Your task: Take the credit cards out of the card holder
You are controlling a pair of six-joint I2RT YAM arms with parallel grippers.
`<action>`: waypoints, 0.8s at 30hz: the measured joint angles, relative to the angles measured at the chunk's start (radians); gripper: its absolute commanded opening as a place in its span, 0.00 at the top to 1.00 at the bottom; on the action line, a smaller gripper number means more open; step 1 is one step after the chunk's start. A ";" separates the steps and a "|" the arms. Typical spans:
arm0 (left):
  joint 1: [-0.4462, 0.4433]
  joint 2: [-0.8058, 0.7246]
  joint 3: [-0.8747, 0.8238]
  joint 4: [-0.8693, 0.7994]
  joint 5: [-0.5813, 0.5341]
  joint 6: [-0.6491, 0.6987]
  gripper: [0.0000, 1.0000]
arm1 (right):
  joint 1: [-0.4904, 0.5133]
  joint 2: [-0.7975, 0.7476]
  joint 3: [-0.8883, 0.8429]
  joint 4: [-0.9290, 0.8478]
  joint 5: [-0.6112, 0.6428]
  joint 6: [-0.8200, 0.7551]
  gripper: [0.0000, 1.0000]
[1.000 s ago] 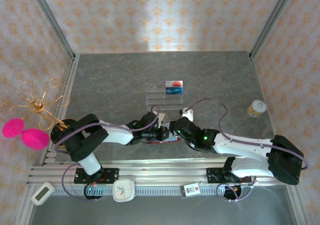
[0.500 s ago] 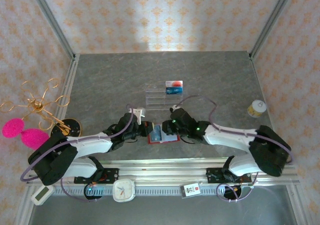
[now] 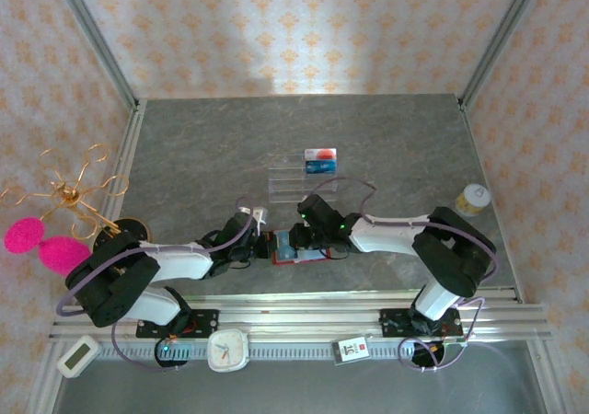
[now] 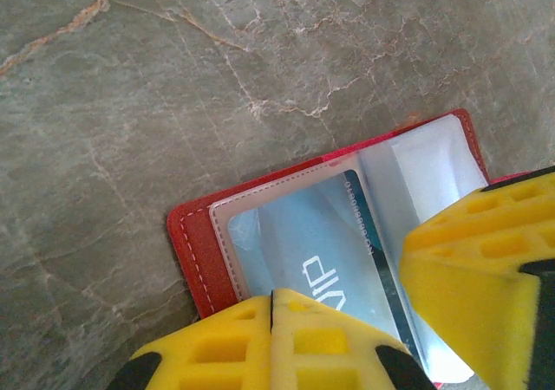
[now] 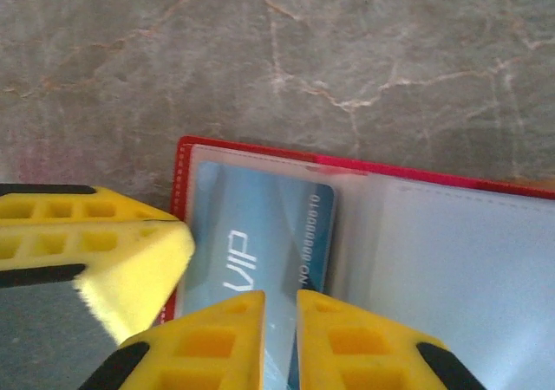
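The card holder [image 3: 311, 254] lies open on the grey tabletop [image 3: 202, 156], in the lower middle of the top view, directly between the two claws. In the wrist views its red cover is flat on the stone surface, with clear plastic sleeves [image 5: 451, 260] on top of it. One blue credit card [image 5: 260, 243], printed with "VIP", sits inside the sleeve in the left half of the right wrist picture.

The left claw [image 4: 271, 296] has its yellow fingers [image 4: 338, 347] pressed together, with only a thin line between them, and the tips are over the sleeve that contains the card. In the right wrist view this claw covers the left edge of the red cover. The right claw [image 5: 282, 296] is narrow: there is a small gap between its fingers, and the blue card is seen through this gap. Whether the pads pinch the sleeve, I cannot tell.

Higher in the top view, apart from the holder, stands a clear stepped rack [image 3: 294, 186]. Two other cards [image 3: 320, 160] are at its upper right, one pale with red and one blue.
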 measured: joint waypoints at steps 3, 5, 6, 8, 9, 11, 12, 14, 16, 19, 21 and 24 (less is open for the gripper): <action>0.000 0.005 0.000 0.000 0.000 0.007 1.00 | -0.010 0.015 0.000 -0.009 0.007 0.008 0.84; 0.000 0.012 0.000 0.003 0.001 0.008 1.00 | -0.015 0.026 0.000 -0.008 0.006 0.016 0.84; 0.000 0.014 0.000 0.005 0.001 0.008 1.00 | -0.015 0.028 0.000 -0.007 0.004 0.016 0.84; 0.000 0.021 0.000 0.011 0.004 0.008 1.00 | -0.015 0.032 0.003 -0.007 0.002 0.016 0.83; 0.000 0.023 0.000 0.015 0.005 0.008 1.00 | -0.015 0.035 0.006 -0.007 -0.002 0.016 0.83; 0.000 0.027 0.000 0.020 0.006 0.008 1.00 | -0.016 0.043 0.011 -0.007 -0.011 0.016 0.85; 0.000 0.028 -0.001 0.023 0.007 0.008 1.00 | -0.018 0.044 0.011 -0.007 -0.016 0.016 0.85; -0.001 0.036 -0.001 0.035 0.008 0.007 1.00 | -0.023 0.045 0.011 -0.006 -0.029 0.016 0.84; -0.001 0.040 -0.001 0.039 0.008 0.007 1.00 | -0.026 0.045 0.011 -0.003 -0.039 0.016 0.85; -0.001 0.042 -0.001 0.042 0.008 0.007 1.00 | -0.032 0.045 0.011 0.002 -0.058 0.015 0.84; -0.001 0.044 -0.001 0.046 0.008 0.007 1.00 | -0.039 0.047 0.010 0.009 -0.075 0.015 0.86; -0.001 0.045 -0.001 0.047 0.008 0.007 1.00 | -0.045 0.050 0.010 0.008 -0.084 0.012 0.99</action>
